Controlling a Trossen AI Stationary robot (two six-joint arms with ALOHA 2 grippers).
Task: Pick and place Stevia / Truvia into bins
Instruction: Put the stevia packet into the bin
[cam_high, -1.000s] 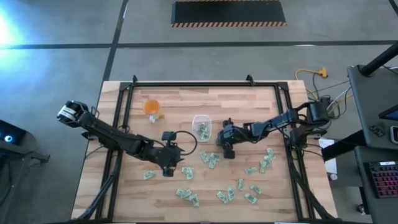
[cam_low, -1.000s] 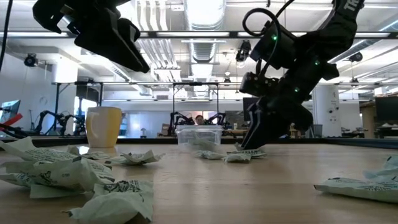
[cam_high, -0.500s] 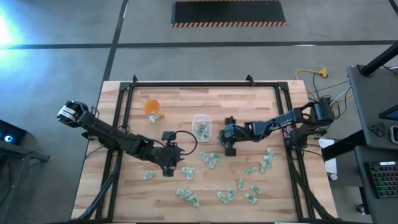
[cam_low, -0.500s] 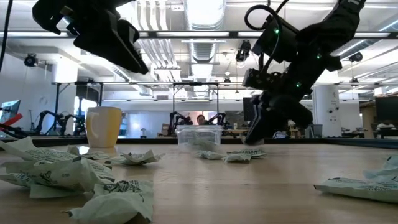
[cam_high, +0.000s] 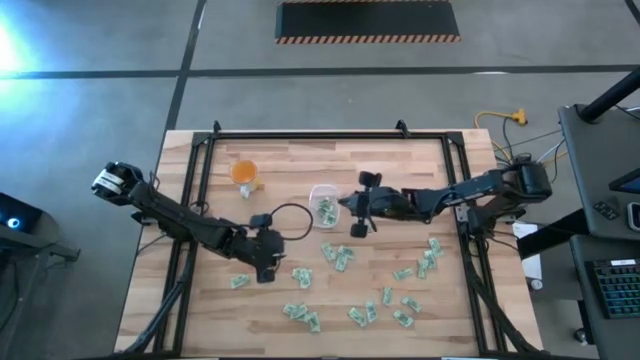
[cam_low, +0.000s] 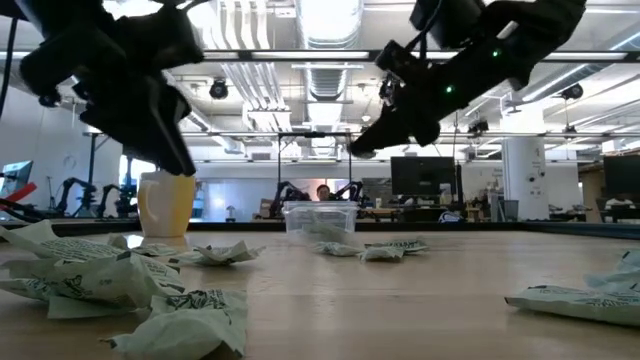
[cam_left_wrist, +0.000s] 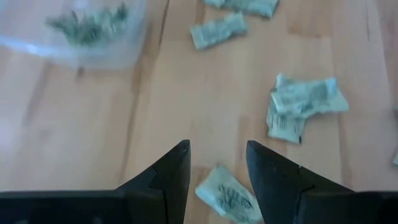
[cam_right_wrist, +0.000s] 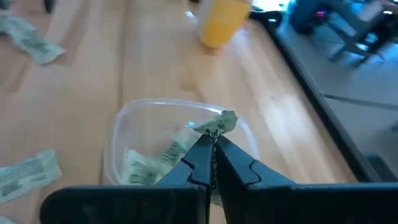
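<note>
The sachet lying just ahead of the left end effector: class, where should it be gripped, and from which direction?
Across its short width, coming straight down from above. The sachet lies flat on the table, too thin for a side approach. The left end effector is open over it.

Right tool (cam_right_wrist: 213, 138) hangs above the clear container (cam_right_wrist: 168, 146), fingers pinched on a sachet (cam_right_wrist: 217, 123); left tool (cam_left_wrist: 217, 155) sits lower beside that container, fingers spread.

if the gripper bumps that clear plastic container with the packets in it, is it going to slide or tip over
The container looks thin-walled and holds only a few paper packets, so it is probably light and would likely slide on the smooth wooden table. It sits low and wide, so tipping seems less likely.
</note>
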